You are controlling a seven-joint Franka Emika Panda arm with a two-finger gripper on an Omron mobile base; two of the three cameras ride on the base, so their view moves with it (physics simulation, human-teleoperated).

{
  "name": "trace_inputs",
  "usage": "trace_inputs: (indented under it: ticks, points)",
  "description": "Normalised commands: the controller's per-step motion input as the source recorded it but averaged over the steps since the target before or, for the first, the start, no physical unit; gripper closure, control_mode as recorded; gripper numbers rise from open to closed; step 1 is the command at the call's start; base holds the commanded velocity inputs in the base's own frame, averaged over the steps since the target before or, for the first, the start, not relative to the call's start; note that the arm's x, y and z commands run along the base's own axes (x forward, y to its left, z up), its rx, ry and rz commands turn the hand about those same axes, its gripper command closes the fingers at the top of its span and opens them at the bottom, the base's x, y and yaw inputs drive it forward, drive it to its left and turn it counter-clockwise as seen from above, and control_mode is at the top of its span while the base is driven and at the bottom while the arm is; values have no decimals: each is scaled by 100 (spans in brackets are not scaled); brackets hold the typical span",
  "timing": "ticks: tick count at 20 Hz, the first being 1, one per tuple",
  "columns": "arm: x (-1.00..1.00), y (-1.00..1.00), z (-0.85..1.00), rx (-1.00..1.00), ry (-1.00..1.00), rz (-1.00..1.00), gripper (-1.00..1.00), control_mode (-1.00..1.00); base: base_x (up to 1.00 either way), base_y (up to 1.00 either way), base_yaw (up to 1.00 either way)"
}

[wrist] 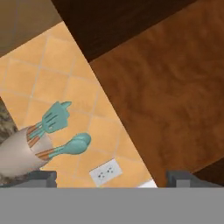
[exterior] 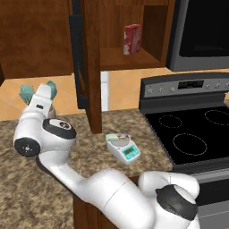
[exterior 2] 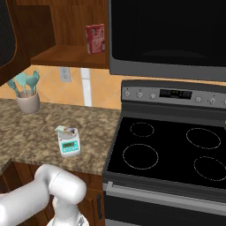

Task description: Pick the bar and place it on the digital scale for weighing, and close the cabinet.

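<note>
Dark fingertips [wrist: 43, 177] rise at the bottom of the hand view, 2 tips set wide apart with nothing between them, so the gripper [wrist: 111, 179] stands open and empty. Beyond them, at lower left, a pale utensil crock [wrist: 17, 153] holds teal tools against orange tile, with a wall outlet [wrist: 105, 172] beside. In the left base view the bar [exterior: 117, 137] lies on the digital scale [exterior: 123, 148] at centre, on the granite counter [exterior: 27, 188]. Above it the cabinet [exterior: 87, 58] door hangs open; a red box [exterior: 132, 39] stands on its shelf at upper centre.
</note>
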Motion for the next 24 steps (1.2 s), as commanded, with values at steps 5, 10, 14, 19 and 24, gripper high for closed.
trace_inputs:
  ticks: [5,10,14,19,24]
  points:
    - [-2,-78,33,2,9,-2,-100,-100,0,0,0]
    - [-11,-100,30,8,0,0,-100,-100,0,0,0]
    - [0,-100,0,16,0,0,-100,-100,0,0,0]
    - [16,-100,0,21,0,-1,-100,-100,0,0,0]
    - [35,-100,0,23,0,0,-100,-100,0,0,0]
